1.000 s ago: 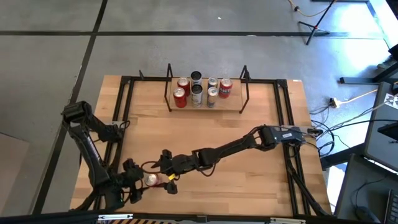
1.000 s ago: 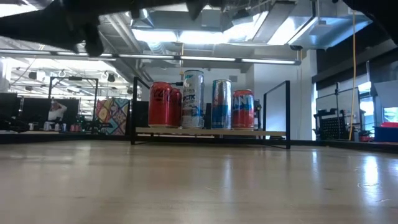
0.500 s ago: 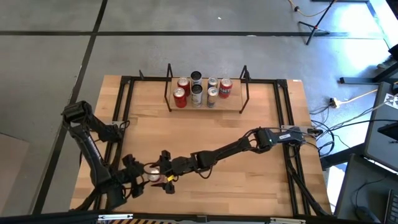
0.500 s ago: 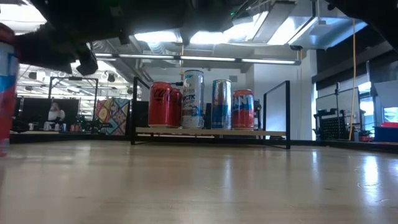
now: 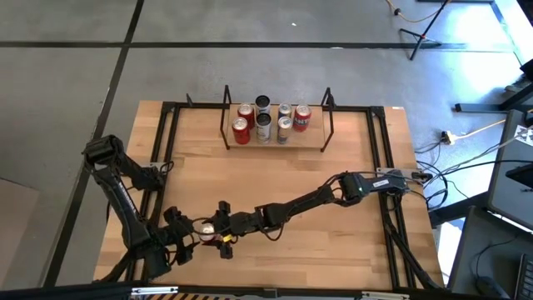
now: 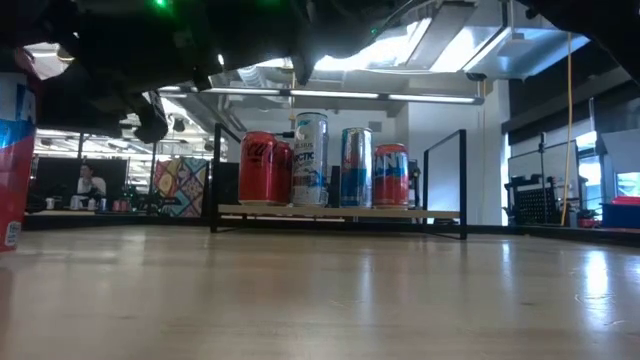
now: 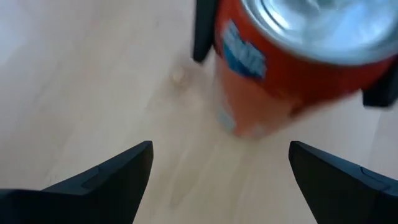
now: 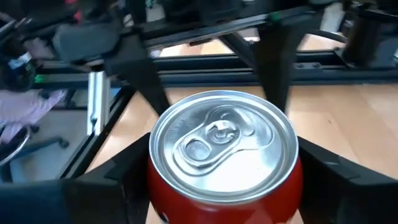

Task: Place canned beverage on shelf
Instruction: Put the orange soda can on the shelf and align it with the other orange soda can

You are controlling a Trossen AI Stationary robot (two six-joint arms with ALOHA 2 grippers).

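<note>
A red can with a silver top stands upright near the table's near left corner. It also shows in the right wrist view, the left wrist view and at the low view's edge. My right gripper is shut on it. My left gripper is open and empty just left of the can, its fingers short of it. The shelf, a low wood board with black wire ends, stands at the far middle and holds several upright cans. My right gripper pinches the can's upper wall between its two fingers, one on each side. It comes from the table's right side, slanting down. The can is upright, top up. I cannot tell whether its base is on the table or just above it.
Black metal rails run along the table's left, right and far sides. Bare wood lies between the can and the shelf. Beyond the table, a person sits far off in the room.
My right gripper has come down and just closed on the can. The can stays upright. It has come into the low view at the picture's left edge, where it did not show a second ago.
</note>
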